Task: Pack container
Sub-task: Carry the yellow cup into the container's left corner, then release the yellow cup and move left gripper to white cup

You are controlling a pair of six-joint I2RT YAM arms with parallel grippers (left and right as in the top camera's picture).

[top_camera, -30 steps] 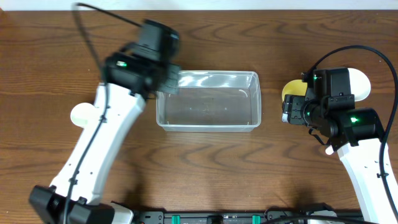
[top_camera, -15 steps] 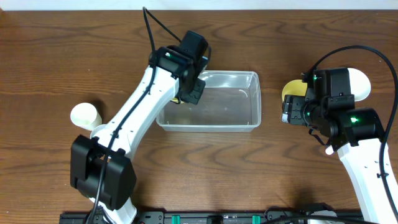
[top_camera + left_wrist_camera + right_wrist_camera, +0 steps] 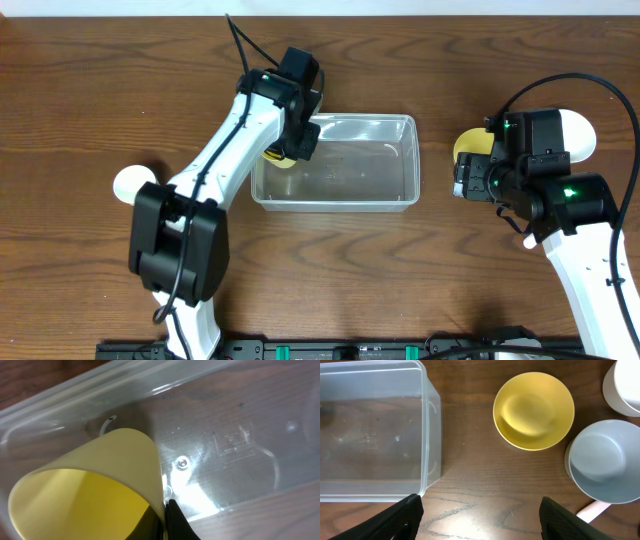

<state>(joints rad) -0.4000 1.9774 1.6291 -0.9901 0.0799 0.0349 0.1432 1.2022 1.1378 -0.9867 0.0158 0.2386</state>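
The clear rectangular container [image 3: 345,165] stands at the table's middle; it also shows in the left wrist view [image 3: 235,435] and the right wrist view [image 3: 375,430]. My left gripper [image 3: 290,150] is inside its left end, shut on the rim of a yellow cup [image 3: 90,490], which shows as a yellow patch in the overhead view [image 3: 277,157]. My right gripper [image 3: 470,180] is open and empty, hovering right of the container, with bare wood between its fingertips [image 3: 480,510].
A yellow bowl [image 3: 534,410], a grey bowl [image 3: 600,462] and a white bowl [image 3: 625,385] sit right of the container. A white cup [image 3: 128,182] stands at the left, partly behind the left arm.
The left arm has lowered the yellow cup into the container's left end. The right arm has not moved.
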